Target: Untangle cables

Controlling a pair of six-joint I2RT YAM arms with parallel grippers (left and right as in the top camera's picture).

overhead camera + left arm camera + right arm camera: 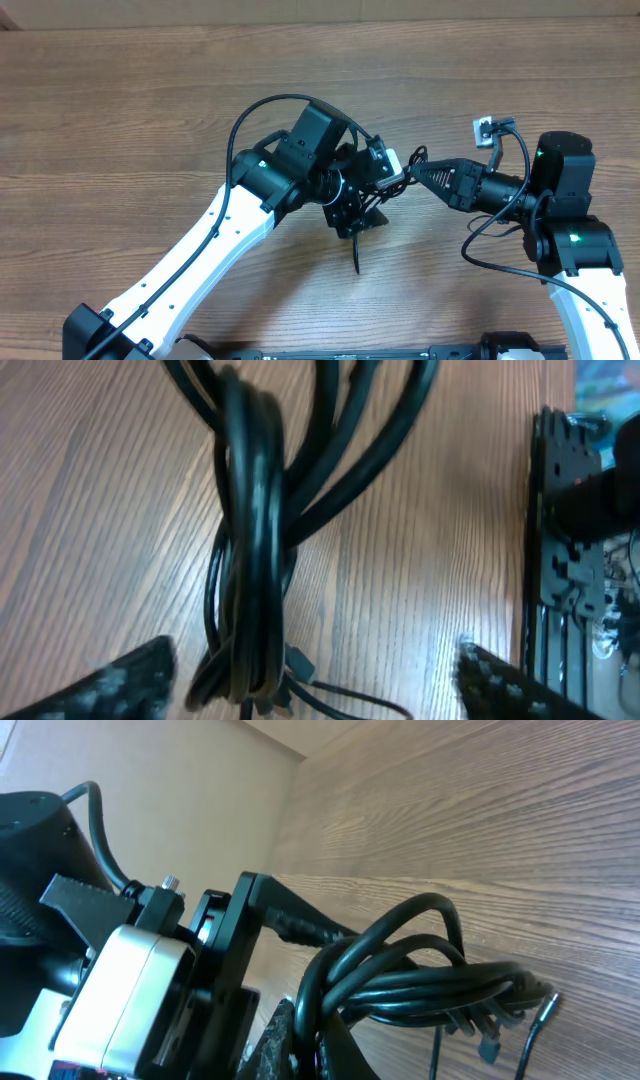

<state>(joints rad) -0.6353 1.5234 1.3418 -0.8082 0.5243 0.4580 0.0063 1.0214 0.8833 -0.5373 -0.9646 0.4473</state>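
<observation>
Even light, soft shadows, cables [250, 510] blurred close-up

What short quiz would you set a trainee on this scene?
1. True or false: the left hand is open.
2. Which hand grips the cables? A. the left hand B. the right hand C. neither
3. Fill in: the cables are coloured ____.
Key: 1 true; 2 B; 3 black.
</observation>
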